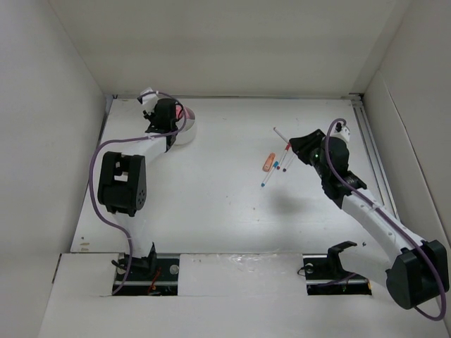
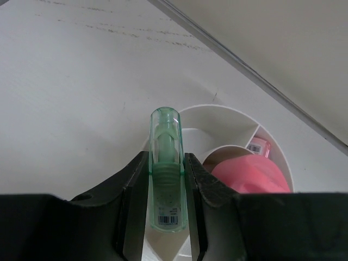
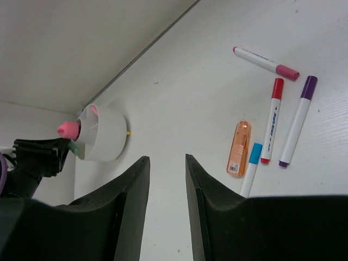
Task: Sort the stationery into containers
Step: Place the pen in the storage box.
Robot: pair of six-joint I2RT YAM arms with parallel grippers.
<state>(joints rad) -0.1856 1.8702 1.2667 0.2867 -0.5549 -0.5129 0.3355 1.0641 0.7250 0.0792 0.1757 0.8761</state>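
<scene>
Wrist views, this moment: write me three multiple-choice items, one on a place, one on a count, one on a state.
1. Where is the green piece?
A. clamped in the left gripper, over the bowl
B. flat on the table
C. in the right gripper

2. How many pens lie on the table?
A. two
B. four
C. six

3. How is the right gripper?
A. shut on a pen
B. shut tight on nothing
C. open and empty

Answers:
1 A: the left wrist view shows the fingers pressing both its sides, with the bowl's rim just beyond.
2 B: the right wrist view shows pink, red, purple and blue caps.
3 C: a clear gap stands between its fingers, with nothing in it.
</scene>
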